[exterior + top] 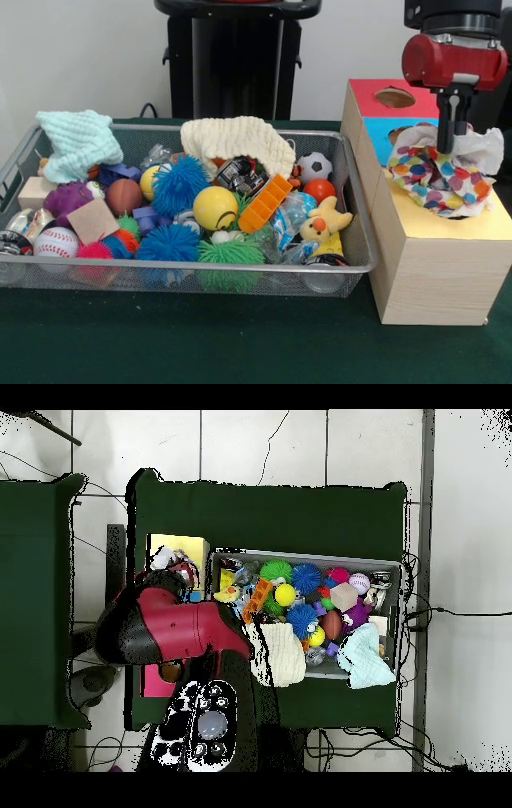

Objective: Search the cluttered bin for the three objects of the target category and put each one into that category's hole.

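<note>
Gripper (445,144) is over the wooden box (436,272), right of the wire bin (352,240) in the front view. Jaws point down at a tilt, tips buried in a white cloth with coloured dots (440,178). They look closed on a bunched fold of it, with little or no gap showing between them. The cloth sits piled on the box's yellow top section (480,228), covering whatever opening is there. Blue section just behind it, mostly hidden. Red section (376,108) at the far end, with its round hole (394,98) uncovered.

Bin is on the green worktop (200,344), touching the box side. Still in the bin: mint cloth (76,140) draped over the left corner, cream knitted cloth (236,138) over the back middle. Around them balls, spiky toys, an orange grid piece, a yellow plush.

Overhead: arm (175,629) hides most of the box; the yellow end (180,549), a bit of blue and part of the red end show.
</note>
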`<state>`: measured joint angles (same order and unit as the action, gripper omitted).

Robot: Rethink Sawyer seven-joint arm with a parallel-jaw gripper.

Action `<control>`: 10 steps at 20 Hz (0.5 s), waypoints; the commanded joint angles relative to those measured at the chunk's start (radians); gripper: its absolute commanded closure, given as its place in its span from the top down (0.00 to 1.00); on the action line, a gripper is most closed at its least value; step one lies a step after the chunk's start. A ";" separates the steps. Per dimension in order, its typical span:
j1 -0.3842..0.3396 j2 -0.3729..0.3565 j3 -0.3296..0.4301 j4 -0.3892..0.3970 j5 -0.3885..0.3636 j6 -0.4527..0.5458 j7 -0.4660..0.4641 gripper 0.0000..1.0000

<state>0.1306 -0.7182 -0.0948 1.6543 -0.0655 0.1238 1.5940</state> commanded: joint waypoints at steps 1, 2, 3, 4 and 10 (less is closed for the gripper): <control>0.015 0.026 0.002 0.040 0.056 0.015 0.236 0.00; 0.019 0.024 0.002 0.036 0.065 0.020 0.238 0.00; 0.019 0.021 0.004 0.033 0.073 0.029 0.237 0.00; 0.022 0.016 0.004 0.030 0.082 0.040 0.236 0.00; 0.029 0.002 0.009 0.010 0.117 0.076 0.219 0.00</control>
<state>0.1644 -0.7240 -0.1043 1.6521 0.0003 0.1238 1.5940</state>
